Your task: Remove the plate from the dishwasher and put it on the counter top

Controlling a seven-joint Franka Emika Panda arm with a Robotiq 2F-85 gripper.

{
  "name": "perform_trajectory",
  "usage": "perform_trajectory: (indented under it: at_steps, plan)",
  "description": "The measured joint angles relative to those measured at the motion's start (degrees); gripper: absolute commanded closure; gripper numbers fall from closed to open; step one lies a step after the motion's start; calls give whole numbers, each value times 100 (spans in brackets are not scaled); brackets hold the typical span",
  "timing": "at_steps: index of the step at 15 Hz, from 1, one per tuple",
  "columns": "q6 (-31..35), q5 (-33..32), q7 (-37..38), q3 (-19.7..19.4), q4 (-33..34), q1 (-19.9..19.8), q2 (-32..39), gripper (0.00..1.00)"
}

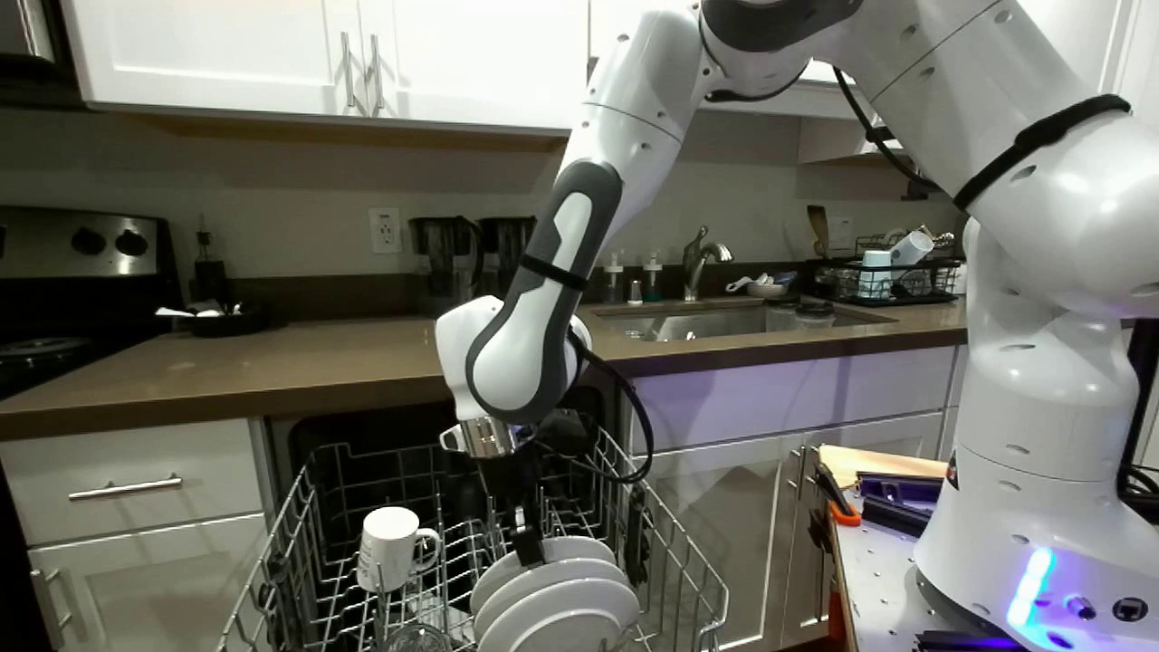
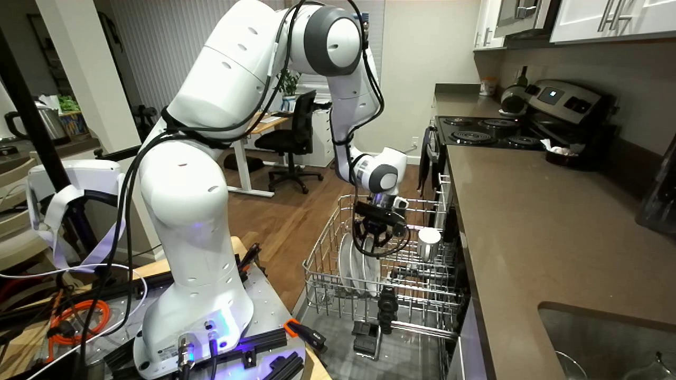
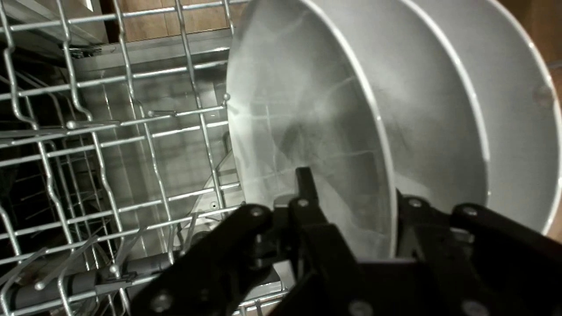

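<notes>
Plainly, I find the tool [image 3: 352, 183] well parted, nothing gripped; between its jaws runs the rim of the plate [image 3: 307, 109], endmost of 3 on edge in the dishwasher [image 2: 406, 353].

Plates [image 1: 560, 598] glossy ceramic; dishwasher rack [image 3: 97, 145] shiny metal wire; counter top [image 2: 533, 211] smooth.

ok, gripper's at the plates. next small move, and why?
Probably close the gripper on the plate between its fingers: the wrist view shows them apart, one on each side of the rim, with a clear gap on one side. The next plate looks to be outside them, so closing should catch just one.
</notes>
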Motion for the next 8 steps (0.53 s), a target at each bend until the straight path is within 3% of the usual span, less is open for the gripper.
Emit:
perform_trajectory:
  at_steps: [1, 8]
  plan:
    - [0, 0, 25, 3, -1, 0, 0, 97]
    - [28, -9, 124, -65, 27, 5, -101, 96]
